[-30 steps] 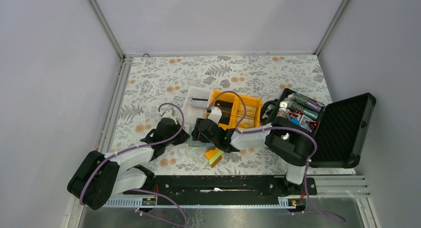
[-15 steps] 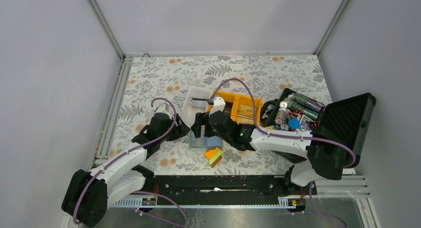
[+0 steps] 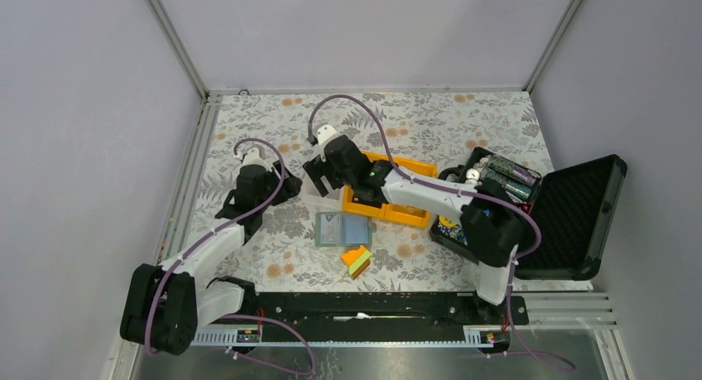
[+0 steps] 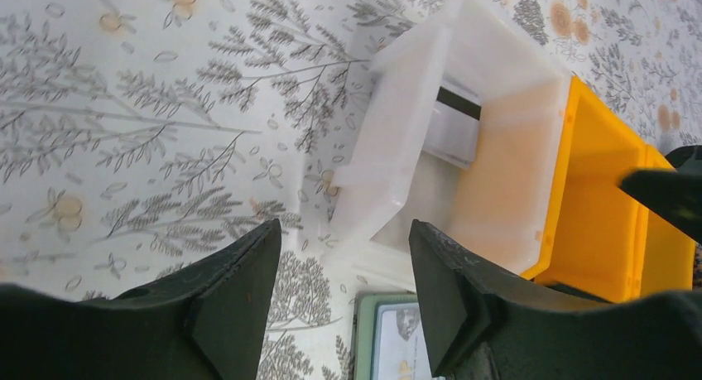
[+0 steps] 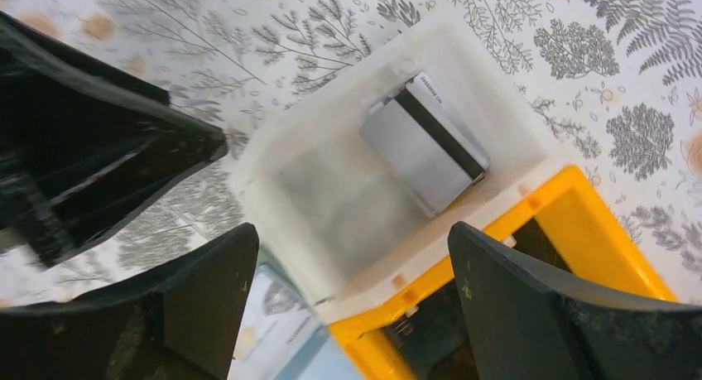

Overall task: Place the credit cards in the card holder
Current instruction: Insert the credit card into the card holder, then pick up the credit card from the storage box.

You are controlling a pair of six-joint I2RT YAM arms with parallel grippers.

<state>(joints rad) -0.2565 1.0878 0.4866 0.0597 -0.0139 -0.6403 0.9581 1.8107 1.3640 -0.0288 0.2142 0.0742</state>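
Left gripper (image 4: 343, 235): I read its fingers spread wide, empty.
Right gripper (image 5: 352, 231): spread wide, empty, over the white tray (image 5: 273, 152).
Credit card (image 5: 418, 148): lay flat in the tray, long axis diagonal in the right wrist view.
Card holder (image 3: 343, 228): lay open on the table (image 3: 265, 132), long axis left-right.

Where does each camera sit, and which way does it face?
Top external: above and behind the bases, looking down on the table; left arm and right arm show.
Left wrist: on its arm, looking down past the open left gripper at the white bin.
Right wrist: likewise, looking down through the open right gripper into that bin.
Shared: both wrist views show the striped card in the bin.
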